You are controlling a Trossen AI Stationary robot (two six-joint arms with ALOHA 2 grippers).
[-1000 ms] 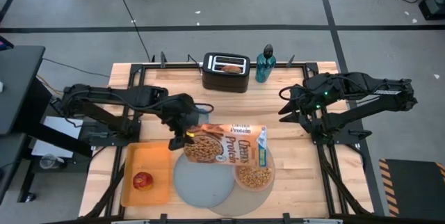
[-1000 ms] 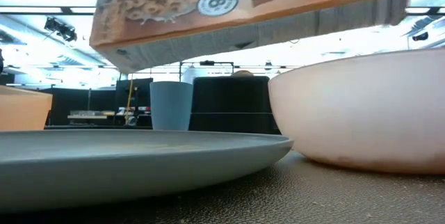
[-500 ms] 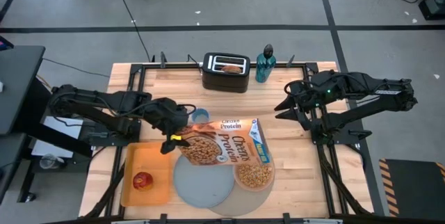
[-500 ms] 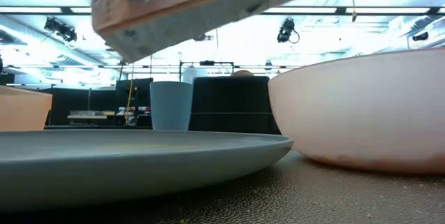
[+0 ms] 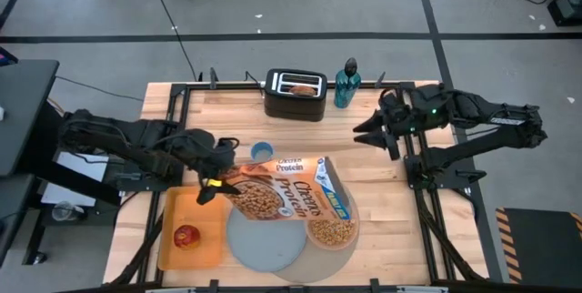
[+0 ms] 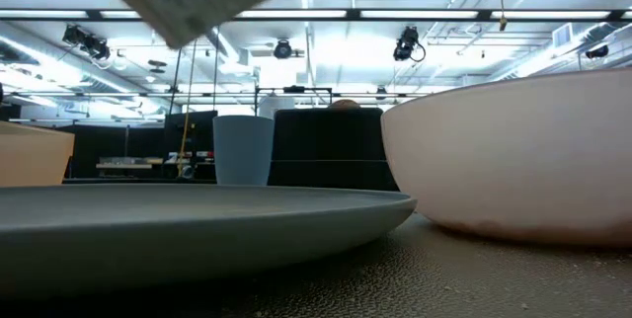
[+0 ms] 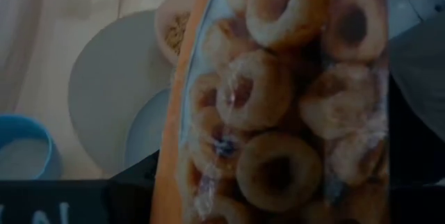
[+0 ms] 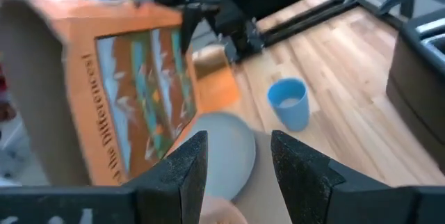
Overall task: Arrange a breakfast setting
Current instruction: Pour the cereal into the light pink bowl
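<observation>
The cereal box [image 5: 284, 188] has swung back over the last second: a second ago it lay flatter, its open end out over the bowl [image 5: 332, 230], and now it is pulled left and tipped up, its mouth clear of the bowl's middle. In the low view the box has climbed almost out of the picture, only a corner showing top left. My judgement is that pouring is over, since the bowl already holds a layer of cereal [image 5: 333, 232], and the box now needs setting down somewhere off the mat [image 5: 293, 258].

The left tool [image 5: 215, 186] is clamped on the box's left end, the arm stretched high over the bench from the left, wrist bent toward the middle; its wrist view is filled by the printed face of the box. The right tool [image 5: 364, 131] waits in the air at the far right, fingers spread apart and holding nothing, pointing toward the centre.

The plate [image 5: 264, 237] sits bare on the mat, just left of the bowl. The apple [image 5: 186, 236] lies on the tray [image 5: 169, 256] at near left, the bread [image 5: 298, 87] stands in the toaster [image 5: 295, 95] at the far edge, and a blue cup [image 5: 261, 153] stands just beyond the box. No spoon is visible.
</observation>
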